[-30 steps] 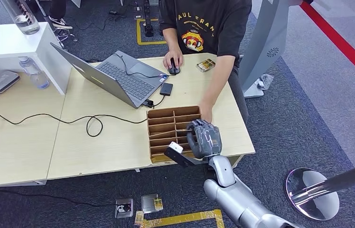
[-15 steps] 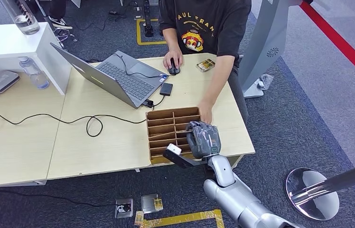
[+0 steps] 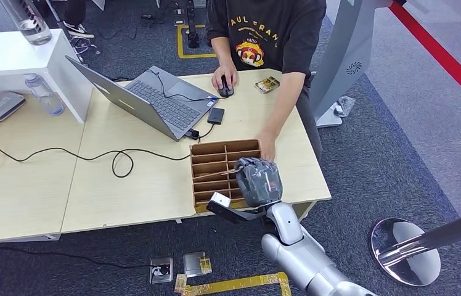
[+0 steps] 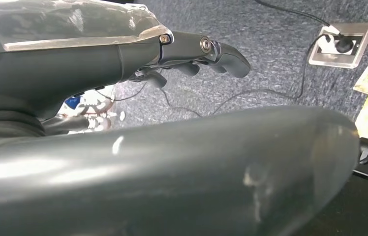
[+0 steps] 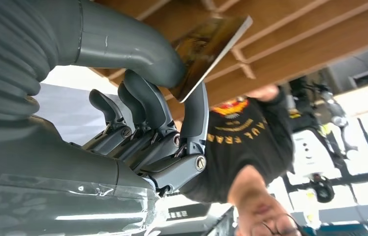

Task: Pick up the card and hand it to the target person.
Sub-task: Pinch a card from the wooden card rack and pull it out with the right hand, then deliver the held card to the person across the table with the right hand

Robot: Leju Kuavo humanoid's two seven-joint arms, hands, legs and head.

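Observation:
My right hand hangs over the right side of the wooden divider box at the table's near edge. In the right wrist view its thumb and a finger pinch a thin card with a dark printed face, tilted just off the box's slats. A person in a black T-shirt sits at the far side, one hand resting at the box's far right corner, the other on a mouse. My left hand hangs over the carpet, holding nothing, fingers loosely apart.
An open laptop with cables lies left of the box. A small packet sits near the mouse. A white shelf with bottles stands far left. A chrome post base stands on the carpet to the right.
My right hand has tipped forward and shifted slightly left and toward the table's near edge over the box. The person's hands have stayed put.

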